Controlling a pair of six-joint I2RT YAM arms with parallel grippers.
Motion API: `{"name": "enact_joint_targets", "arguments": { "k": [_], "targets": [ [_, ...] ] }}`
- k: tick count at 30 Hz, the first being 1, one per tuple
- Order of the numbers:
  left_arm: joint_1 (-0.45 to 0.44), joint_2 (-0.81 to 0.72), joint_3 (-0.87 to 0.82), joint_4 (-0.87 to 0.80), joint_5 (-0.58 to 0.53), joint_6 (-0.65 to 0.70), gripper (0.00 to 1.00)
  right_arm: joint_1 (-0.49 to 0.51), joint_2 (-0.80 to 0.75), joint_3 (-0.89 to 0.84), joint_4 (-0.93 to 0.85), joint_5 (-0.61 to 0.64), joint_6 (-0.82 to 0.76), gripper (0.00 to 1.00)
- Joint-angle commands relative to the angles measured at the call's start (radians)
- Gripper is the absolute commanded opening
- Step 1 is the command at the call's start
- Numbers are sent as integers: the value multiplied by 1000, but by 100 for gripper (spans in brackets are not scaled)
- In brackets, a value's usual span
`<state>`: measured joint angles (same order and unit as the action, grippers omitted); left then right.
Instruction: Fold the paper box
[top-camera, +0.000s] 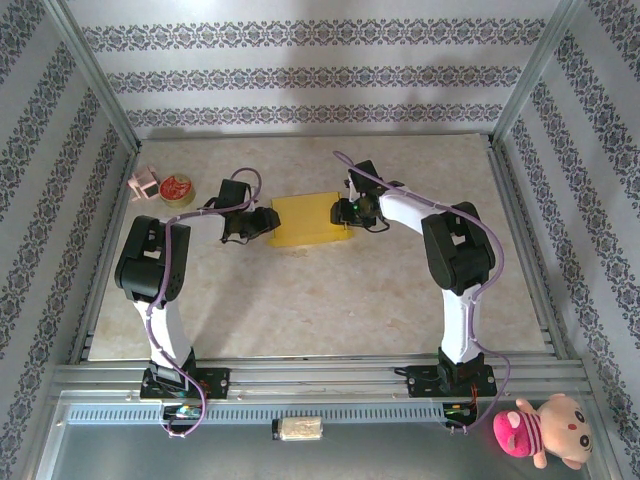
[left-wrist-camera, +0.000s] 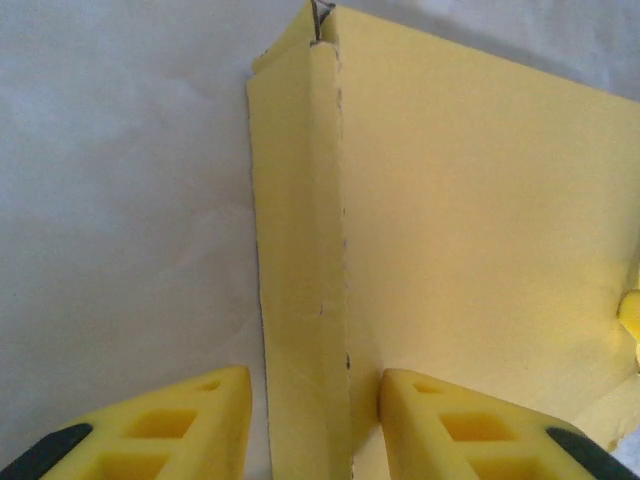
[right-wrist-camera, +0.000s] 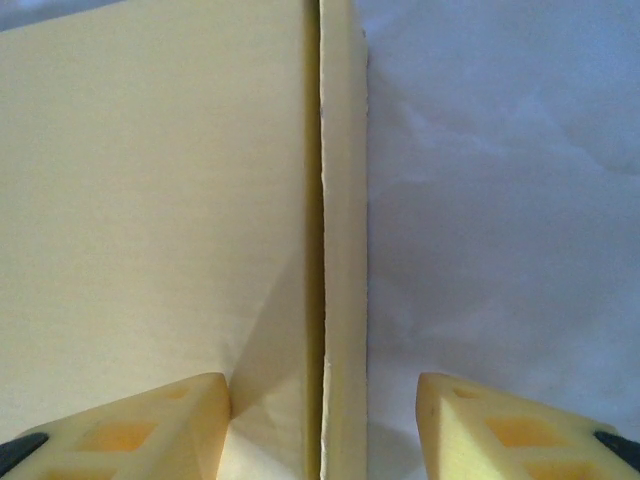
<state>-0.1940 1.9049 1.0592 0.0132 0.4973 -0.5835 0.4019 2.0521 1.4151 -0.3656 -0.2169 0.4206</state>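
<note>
From above, we see the paper box (top-camera: 305, 220) lying on the bench (top-camera: 300, 320), with the left end effector (top-camera: 262, 224) at its left end and the right end effector (top-camera: 345, 212) at its right end.

At the left wrist, a skewed squeeze could crease the box's left flap (left-wrist-camera: 300, 250). Our part-open fingers sit astride it, gripping nothing.

At the right wrist, uneven pressure may shove the box aside. Here the fingers spread wider, straddling the right wall (right-wrist-camera: 345, 200) unclamped.

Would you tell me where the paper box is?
In the top view the paper box lies on the table, past its centre, between the left gripper and the right gripper.
</note>
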Motion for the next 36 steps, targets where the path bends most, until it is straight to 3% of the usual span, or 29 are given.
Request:
{"name": "enact_joint_targets", "arguments": {
  "k": [1,9,13,21,23,28,33,36],
  "targets": [
    [6,60,-40,-32,-14,-9,42,8,23,-5,-79,17,-21,54],
    [10,-42,59,-97,-28,32,74,-37,-67,59,-38,-127,81,61],
    [10,-65,63,-65,-20,22,82,-56,-55,79,-26,-192,120,73],
    [10,-27,23,-17,-23,4,88,-54,-14,53,-40,-134,92,73],
    [10,-16,8,-4,-24,5,87,-51,-7,39,-50,-110,70,73],
    [10,33,-24,23,3,-6,71,-28,41,27,-72,-95,29,68],
    [10,57,-60,59,-3,-21,50,-15,89,10,-52,-80,32,49],
    [11,54,-40,43,3,-21,49,-17,88,13,-62,-79,38,47]
  ]
}}
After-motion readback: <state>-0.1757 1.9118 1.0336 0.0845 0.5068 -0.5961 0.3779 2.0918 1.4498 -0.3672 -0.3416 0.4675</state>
